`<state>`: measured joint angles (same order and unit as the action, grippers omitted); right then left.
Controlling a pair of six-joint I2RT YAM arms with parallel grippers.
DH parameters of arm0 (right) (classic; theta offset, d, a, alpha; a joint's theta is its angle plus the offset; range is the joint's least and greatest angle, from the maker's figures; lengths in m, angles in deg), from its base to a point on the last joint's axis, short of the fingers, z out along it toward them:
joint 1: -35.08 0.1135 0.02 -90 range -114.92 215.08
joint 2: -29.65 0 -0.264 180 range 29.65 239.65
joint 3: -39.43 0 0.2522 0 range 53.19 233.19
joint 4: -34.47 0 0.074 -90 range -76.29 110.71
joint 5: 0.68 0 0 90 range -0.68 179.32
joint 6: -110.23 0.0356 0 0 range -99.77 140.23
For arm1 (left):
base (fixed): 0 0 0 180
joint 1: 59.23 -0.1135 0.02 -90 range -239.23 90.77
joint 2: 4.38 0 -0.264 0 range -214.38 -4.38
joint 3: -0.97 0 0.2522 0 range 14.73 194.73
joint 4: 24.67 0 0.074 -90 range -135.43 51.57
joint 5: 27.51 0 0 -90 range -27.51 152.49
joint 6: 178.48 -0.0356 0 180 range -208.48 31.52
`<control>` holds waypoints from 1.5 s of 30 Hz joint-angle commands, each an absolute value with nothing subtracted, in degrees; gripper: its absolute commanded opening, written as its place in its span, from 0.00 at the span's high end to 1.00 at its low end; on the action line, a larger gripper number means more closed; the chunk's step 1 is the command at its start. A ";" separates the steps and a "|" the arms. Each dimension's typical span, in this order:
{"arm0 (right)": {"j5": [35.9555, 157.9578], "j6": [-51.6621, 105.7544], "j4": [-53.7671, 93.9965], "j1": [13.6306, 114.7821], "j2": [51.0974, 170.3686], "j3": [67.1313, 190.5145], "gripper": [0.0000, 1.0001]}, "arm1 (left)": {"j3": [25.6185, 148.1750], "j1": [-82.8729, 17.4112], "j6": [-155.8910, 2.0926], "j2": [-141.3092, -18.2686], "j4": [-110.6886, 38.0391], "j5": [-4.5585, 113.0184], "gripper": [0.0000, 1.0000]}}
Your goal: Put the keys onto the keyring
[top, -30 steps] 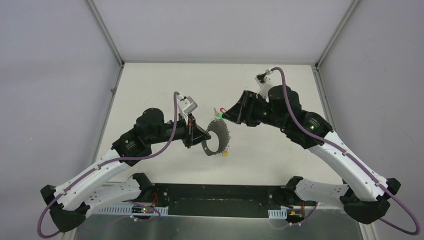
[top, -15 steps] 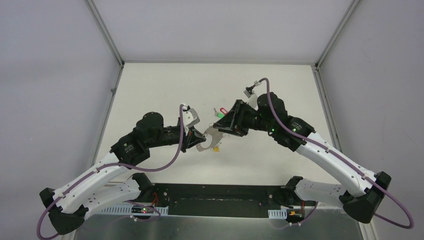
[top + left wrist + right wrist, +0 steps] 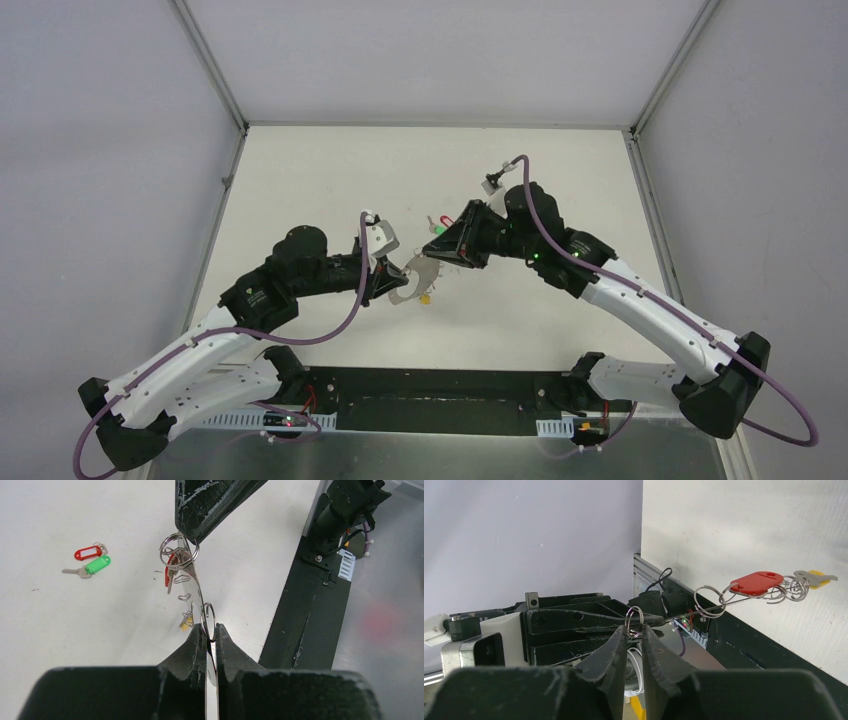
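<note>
Now: keyring [image 3: 199, 588] clamped in fully closed left gripper [image 3: 207, 640], held above table [image 3: 75, 630]. Jaws of right gripper [image 3: 634, 634] nearly together by small ring [image 3: 635, 621]; hold cannot be told. Red-tagged key [image 3: 756, 582] threaded on keyring; green-tagged key [image 3: 97, 564] lying on table.

Four tagged keys [image 3: 97, 565] and one keyring [image 3: 200, 600].

Red tag [image 3: 87, 553], green tag [image 3: 97, 564], yellow tag [image 3: 427, 297], silver keyring [image 3: 200, 592], white table [image 3: 75, 630].
</note>
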<state>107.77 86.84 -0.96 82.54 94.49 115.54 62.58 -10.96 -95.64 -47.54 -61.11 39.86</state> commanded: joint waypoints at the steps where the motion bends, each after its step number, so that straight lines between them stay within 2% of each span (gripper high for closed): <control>1: 107.68 88.49 1.11 81.94 95.46 116.75 0.82 | 63.16 -10.81 -96.62 -46.14 -58.27 37.43 1.00; 15: 112.22 91.92 0.41 81.49 100.09 117.87 0.79 | 63.14 -10.81 -95.91 -45.79 -59.18 36.94 1.00; 18: 112.17 91.96 0.40 81.42 100.78 118.29 0.81 | 63.00 -10.81 -95.54 -45.78 -59.26 36.83 1.00; 24: 113.03 91.96 1.50 81.36 101.73 118.23 1.00 | 62.71 -10.85 -95.66 -45.27 -59.48 37.27 1.00; 45: 111.96 72.79 4.69 81.31 95.57 117.66 1.00 | 62.52 -10.81 -97.12 -44.46 -63.08 41.07 1.00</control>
